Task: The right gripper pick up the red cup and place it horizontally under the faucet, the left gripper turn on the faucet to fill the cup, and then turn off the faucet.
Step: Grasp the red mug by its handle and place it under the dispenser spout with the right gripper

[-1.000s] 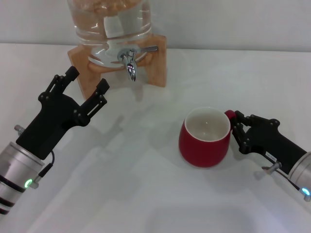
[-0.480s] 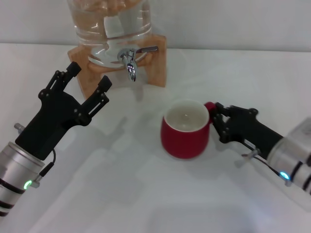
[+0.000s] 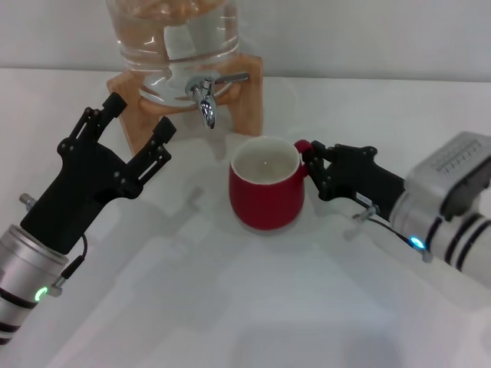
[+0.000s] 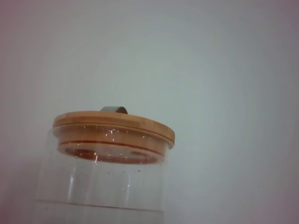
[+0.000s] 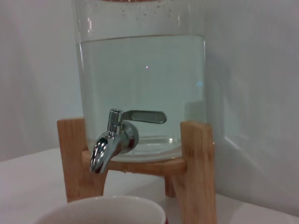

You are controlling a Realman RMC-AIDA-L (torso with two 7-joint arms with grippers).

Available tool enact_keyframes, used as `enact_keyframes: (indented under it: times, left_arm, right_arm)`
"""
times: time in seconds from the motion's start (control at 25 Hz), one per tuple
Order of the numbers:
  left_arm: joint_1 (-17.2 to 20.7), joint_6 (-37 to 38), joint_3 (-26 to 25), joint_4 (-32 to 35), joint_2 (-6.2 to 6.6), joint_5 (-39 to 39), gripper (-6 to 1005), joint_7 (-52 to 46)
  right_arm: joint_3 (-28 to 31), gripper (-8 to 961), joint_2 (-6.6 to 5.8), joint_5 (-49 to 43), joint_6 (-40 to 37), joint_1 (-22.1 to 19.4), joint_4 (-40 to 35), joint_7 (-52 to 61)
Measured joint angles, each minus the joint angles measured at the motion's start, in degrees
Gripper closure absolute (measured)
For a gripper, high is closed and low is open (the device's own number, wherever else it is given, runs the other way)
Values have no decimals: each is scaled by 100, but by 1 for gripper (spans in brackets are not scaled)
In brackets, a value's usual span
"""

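Note:
The red cup (image 3: pixel 265 192) stands upright, white inside, on the table a little in front of and to the right of the faucet (image 3: pixel 205 98). My right gripper (image 3: pixel 314 170) is shut on the cup's small red handle from the right. The cup's rim (image 5: pixel 105 212) shows low in the right wrist view, with the chrome faucet (image 5: pixel 112 142) and its sideways lever above it. My left gripper (image 3: pixel 134 126) is open and empty, left of the faucet, near the wooden stand (image 3: pixel 245 103). The faucet is closed, with no water running.
The glass jar (image 3: pixel 173 34) with water sits in the wooden stand at the back centre. Its wooden lid (image 4: pixel 113 130) shows in the left wrist view. The white table (image 3: pixel 253 307) spreads in front.
My right gripper has carried the cup leftward and farther back, toward the faucet. The left gripper has barely moved.

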Motion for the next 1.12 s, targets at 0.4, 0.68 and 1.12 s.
enact_keyframes:
  times: [0.4,0.68,1.12]
  left_arm:
    - [13,-12,0,-1,9,-3,137,1]
    - [3,-12,0,-2,9,-5,137,1]
    - [18,-11,0,-2,2,-5,137,1]
  right_arm:
    - [-9,827,0,137,-720,373,153,58]
    - [-27,827,0,197,-1161,569,173,94]
    - [-16,828,0,197,-1364,677,190,152]
